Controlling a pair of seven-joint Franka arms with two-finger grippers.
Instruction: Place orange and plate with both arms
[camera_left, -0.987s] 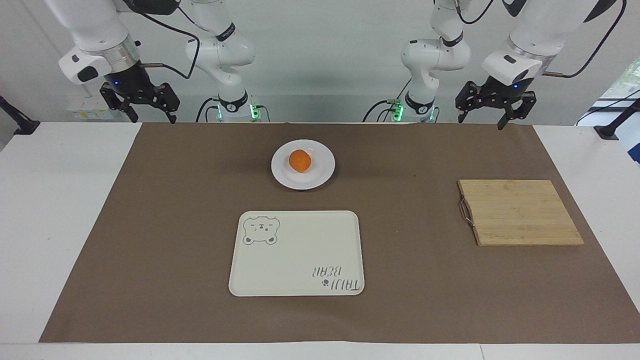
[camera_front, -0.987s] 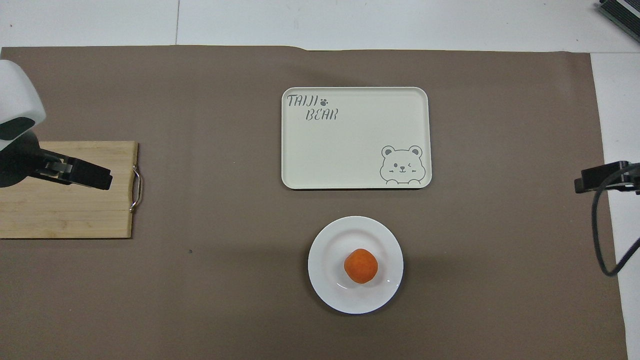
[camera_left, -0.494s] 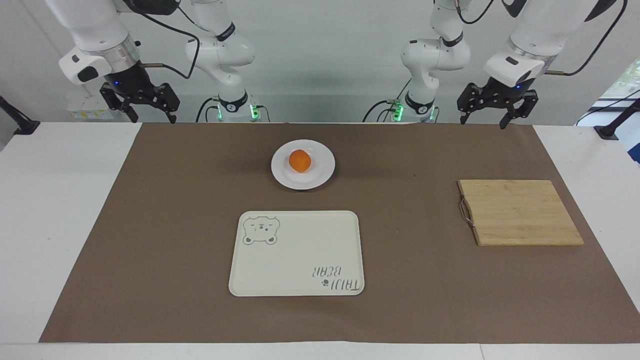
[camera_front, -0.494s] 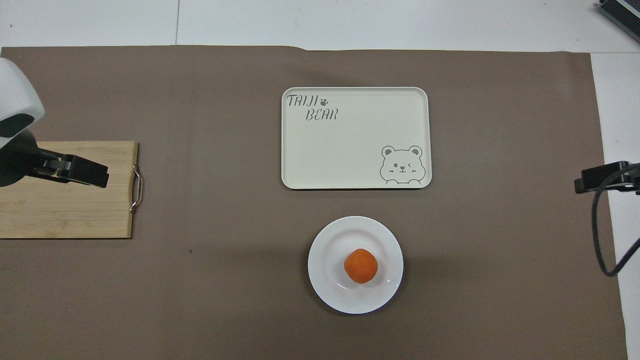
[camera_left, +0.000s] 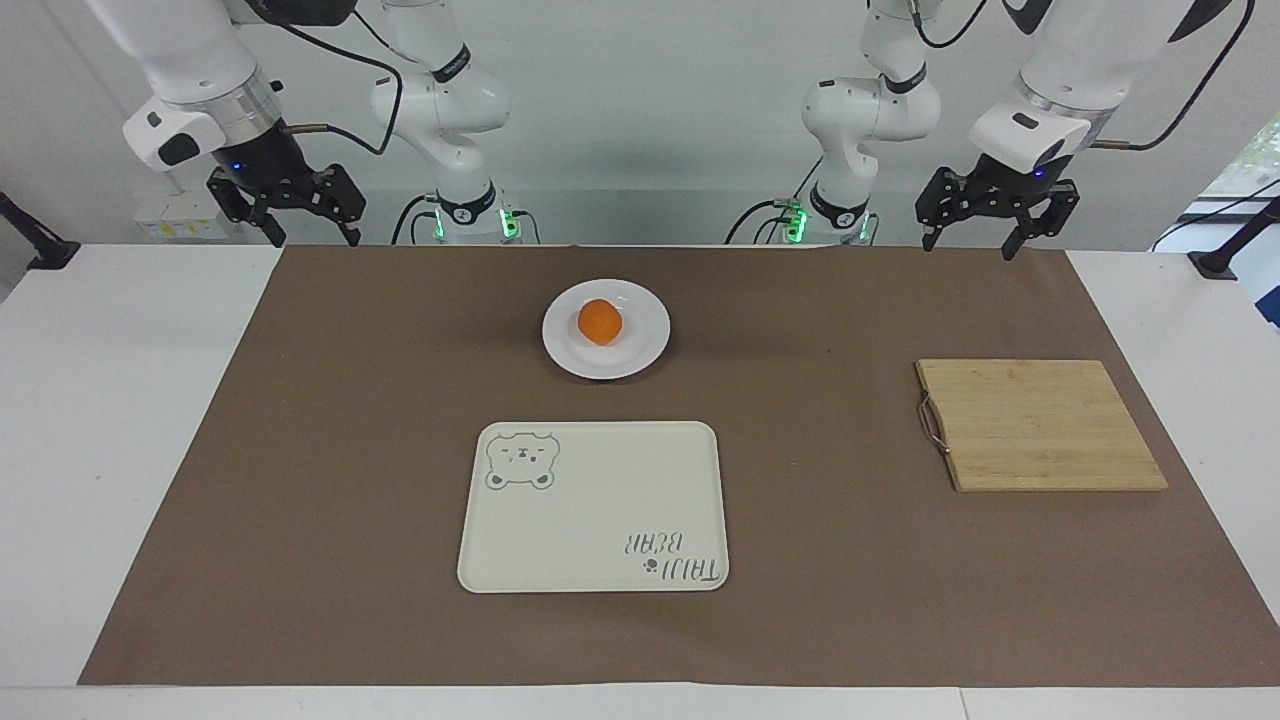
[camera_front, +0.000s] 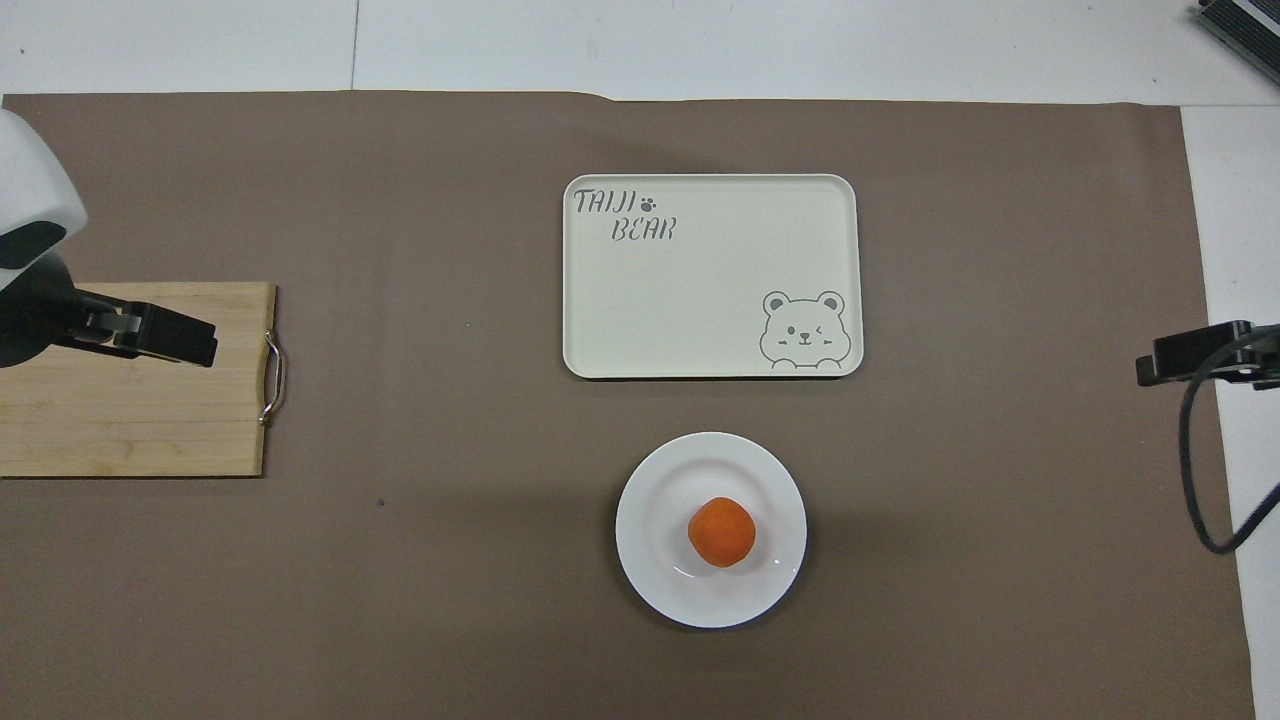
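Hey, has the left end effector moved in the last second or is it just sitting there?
Yes, slightly. In the overhead view the left end effector has crept farther from the robots over the cutting board.

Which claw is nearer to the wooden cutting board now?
Left. The left claw hangs open in the air over the wooden cutting board. The right claw hangs open at the right arm's end of the table, well away from it.

The cream tray (camera_front: 710, 275) carries "TAIJI BEAR", apparently with a paw mark, plus a bear drawing.
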